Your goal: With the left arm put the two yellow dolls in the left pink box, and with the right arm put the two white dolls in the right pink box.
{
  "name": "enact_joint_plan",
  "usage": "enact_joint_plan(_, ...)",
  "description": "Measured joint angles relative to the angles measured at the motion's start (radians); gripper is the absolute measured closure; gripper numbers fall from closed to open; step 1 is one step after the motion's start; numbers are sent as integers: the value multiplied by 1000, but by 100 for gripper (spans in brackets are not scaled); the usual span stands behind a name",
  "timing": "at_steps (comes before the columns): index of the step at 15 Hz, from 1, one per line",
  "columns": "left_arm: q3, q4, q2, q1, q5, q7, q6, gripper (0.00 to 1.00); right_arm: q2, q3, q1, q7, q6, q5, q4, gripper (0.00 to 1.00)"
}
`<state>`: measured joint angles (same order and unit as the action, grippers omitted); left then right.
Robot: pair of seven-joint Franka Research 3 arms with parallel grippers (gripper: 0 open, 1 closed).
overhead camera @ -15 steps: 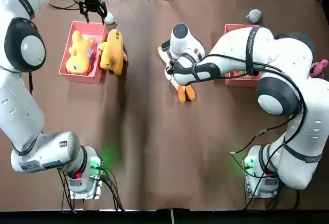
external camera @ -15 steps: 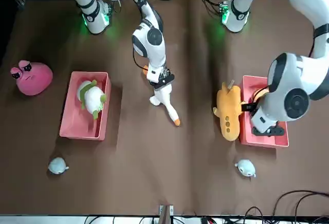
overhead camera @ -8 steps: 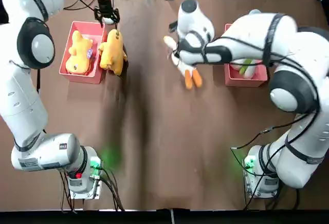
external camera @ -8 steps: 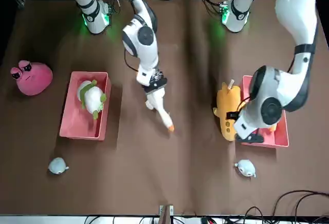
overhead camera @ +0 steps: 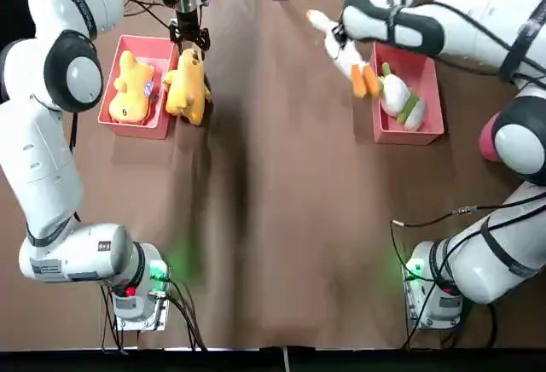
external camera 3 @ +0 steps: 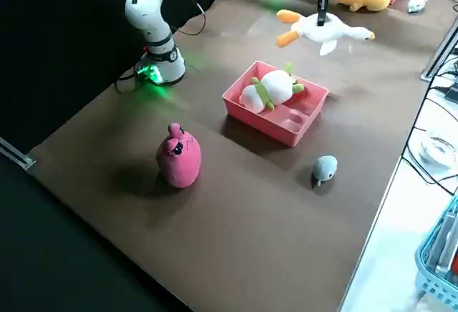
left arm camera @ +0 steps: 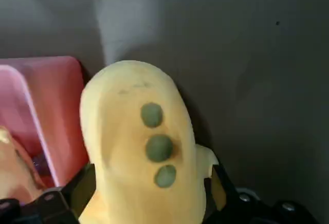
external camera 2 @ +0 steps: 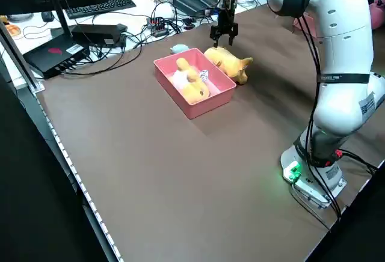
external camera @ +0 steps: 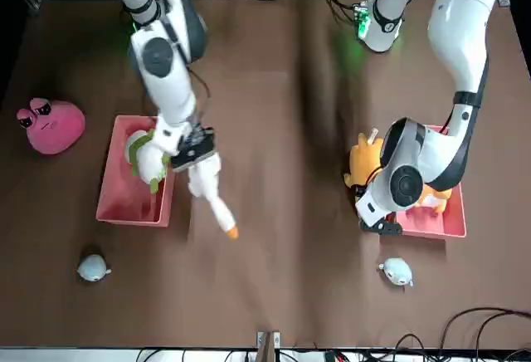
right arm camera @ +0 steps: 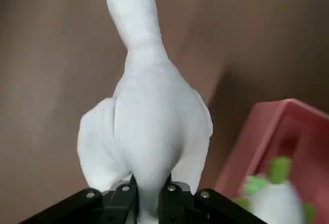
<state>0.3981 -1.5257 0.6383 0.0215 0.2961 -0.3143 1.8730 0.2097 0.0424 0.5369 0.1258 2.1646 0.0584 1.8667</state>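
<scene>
Covering the work area, the table (overhead camera: 281, 252) supports both boxes: left pink box (overhead camera: 136, 132) and right pink box (overhead camera: 408, 138). My right gripper (right arm camera: 149, 193) is closed on the white goose doll (external camera 3: 325, 31), suspending it above the table, beside the right box on its inner side. My left gripper (left arm camera: 154, 185) is set wide, fingers at the outer yellow doll (overhead camera: 188, 86), which lies just beside the left box; I cannot tell whether they touch it. The other yellow doll (overhead camera: 130, 90) lies inside that box. The white-and-green doll (overhead camera: 397, 97) lies inside the right box. The pink doll (external camera: 56, 127) is located outboard of the right box. One small blue-gray doll (external camera: 94, 268) (external camera: 397, 271) is located beyond each box.
</scene>
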Motion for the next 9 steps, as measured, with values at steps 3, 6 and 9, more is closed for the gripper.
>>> enact_joint_plan(3,0,0,18,-1,1,0,7,1,-19,1,-107,-165,0,0,23,85)
enact_joint_plan(6,-5,-4,27,-1,5,1,7,1,-78,2,-253,-398,-7,0,96,85)
enact_joint_plan(9,-23,-17,31,0,30,4,7,1,-139,1,-334,-454,10,0,184,85)
